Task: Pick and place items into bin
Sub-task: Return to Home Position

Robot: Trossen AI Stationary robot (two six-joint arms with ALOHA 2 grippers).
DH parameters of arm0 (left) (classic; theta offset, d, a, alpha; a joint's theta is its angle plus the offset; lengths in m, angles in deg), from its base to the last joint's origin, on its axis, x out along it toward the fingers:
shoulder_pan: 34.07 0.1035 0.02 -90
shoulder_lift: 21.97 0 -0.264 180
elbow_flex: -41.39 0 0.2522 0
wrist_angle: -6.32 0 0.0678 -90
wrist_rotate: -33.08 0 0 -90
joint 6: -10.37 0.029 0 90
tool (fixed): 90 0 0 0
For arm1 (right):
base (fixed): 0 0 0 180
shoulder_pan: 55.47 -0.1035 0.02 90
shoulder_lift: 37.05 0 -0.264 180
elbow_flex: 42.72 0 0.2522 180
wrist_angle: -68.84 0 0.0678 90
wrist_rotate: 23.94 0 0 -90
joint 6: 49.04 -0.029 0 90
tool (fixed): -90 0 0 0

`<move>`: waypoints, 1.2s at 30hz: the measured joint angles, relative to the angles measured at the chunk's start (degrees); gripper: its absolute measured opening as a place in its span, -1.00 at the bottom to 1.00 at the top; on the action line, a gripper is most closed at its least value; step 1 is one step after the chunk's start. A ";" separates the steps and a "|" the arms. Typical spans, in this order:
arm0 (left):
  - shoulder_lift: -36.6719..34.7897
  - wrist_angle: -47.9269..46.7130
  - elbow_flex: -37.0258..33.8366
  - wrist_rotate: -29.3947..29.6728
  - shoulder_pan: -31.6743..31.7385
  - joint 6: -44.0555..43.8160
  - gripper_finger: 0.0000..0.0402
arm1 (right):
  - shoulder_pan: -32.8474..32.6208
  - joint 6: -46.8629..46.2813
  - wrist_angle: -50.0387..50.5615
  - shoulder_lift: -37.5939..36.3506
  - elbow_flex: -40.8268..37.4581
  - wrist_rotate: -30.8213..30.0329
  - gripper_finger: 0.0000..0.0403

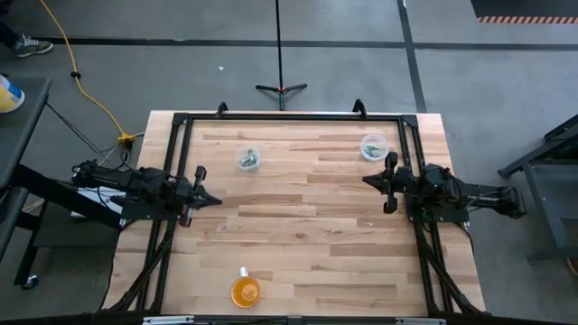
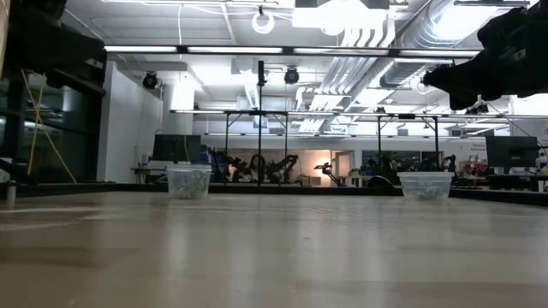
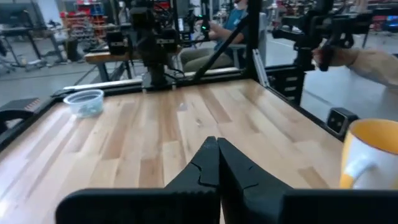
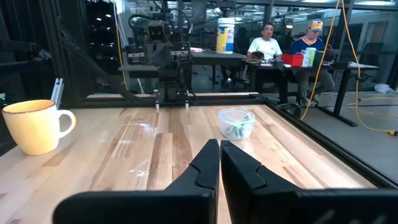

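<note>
My left gripper (image 3: 216,144) and right gripper (image 4: 219,144) closed and empty, I judge the items (image 4: 236,129) light and crinkly, best pinched gently across the middle.

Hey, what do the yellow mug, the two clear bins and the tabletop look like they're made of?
Mug: likely glazed ceramic, glossy with darker rim. Left bin and right bin: probably thin clear plastic, contents show through. Tabletop: wood planks, visible grain, light sheen.

Robotics lab: ceiling ducts (image 2: 390,30), workbenches (image 4: 208,56).
</note>
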 joint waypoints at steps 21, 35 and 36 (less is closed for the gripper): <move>0.48 12.19 -7.04 -3.46 0.02 0.44 -0.81 | 0.00 -0.26 -0.13 0.04 0.02 0.13 -0.99; 0.50 12.12 -7.06 -3.32 0.02 -0.57 -0.70 | 0.00 -0.28 -0.13 0.04 0.04 0.15 -0.96; 0.50 12.12 -7.06 -3.32 0.02 -0.57 -0.69 | 0.00 -0.26 -0.13 0.04 0.05 0.15 -0.97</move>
